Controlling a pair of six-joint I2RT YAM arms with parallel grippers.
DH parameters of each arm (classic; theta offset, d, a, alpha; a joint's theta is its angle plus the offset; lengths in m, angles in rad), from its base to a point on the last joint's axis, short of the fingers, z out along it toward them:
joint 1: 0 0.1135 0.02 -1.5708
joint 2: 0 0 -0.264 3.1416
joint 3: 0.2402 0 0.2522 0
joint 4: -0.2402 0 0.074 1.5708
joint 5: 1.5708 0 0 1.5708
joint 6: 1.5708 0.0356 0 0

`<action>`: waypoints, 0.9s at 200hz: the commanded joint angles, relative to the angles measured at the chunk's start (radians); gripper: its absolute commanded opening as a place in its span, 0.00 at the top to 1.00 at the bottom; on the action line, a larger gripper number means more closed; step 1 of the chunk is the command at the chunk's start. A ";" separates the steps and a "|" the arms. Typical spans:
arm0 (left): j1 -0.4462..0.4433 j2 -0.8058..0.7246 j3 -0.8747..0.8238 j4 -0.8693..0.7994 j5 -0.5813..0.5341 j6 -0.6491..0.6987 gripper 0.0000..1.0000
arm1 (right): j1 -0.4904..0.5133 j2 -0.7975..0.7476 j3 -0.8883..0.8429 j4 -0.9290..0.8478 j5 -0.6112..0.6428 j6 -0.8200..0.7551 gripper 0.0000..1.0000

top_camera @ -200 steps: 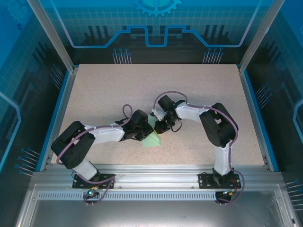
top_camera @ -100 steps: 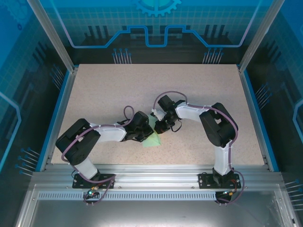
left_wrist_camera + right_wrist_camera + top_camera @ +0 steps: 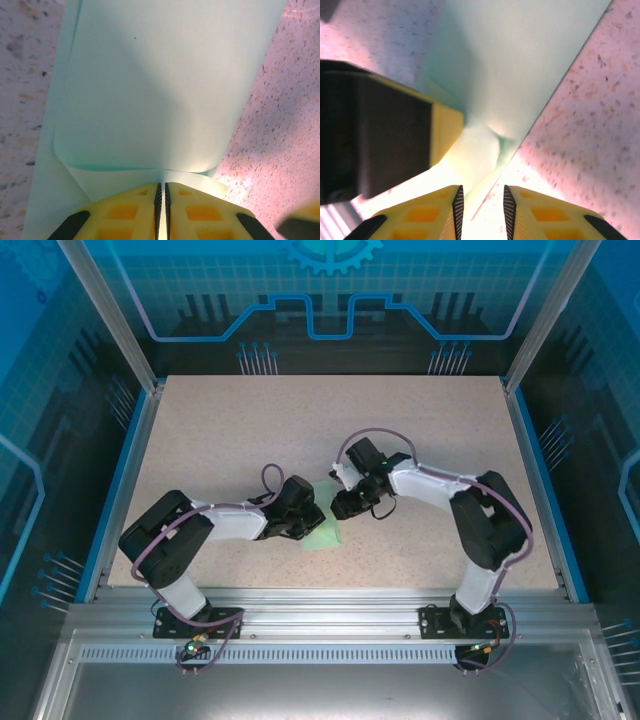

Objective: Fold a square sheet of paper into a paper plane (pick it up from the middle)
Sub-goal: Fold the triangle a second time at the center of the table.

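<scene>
One clamp, one gap: my left gripper point(image 3: 161, 197) pinches the folded mint-green paper point(image 3: 150, 90) mid-frame on the speckled tabletop point(image 3: 250, 430), right gripper point(image 3: 480, 205) jaws slightly parted alongside.

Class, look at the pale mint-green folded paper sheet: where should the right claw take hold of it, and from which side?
Probably the corner of the pale mint-green folded paper sheet nearest the right claw, approached from the right, opposite the left claw pinching it. That thin corner points into the right claw's parted jaws.
</scene>
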State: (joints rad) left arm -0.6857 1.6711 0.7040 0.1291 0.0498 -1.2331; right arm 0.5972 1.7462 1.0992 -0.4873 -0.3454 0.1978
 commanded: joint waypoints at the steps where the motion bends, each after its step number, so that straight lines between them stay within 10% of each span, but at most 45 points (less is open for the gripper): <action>1: -0.007 0.034 -0.025 -0.014 -0.004 -0.017 0.84 | 0.011 -0.046 -0.061 0.050 -0.111 0.068 0.75; 180: -0.007 0.037 -0.011 -0.040 -0.002 -0.005 0.84 | 0.069 0.089 -0.077 0.009 -0.089 0.104 0.88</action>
State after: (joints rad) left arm -0.6857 1.6764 0.7040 0.1390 0.0502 -1.2327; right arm 0.6884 1.8221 1.0176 -0.4408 -0.4484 0.3107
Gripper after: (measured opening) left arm 0.156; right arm 0.125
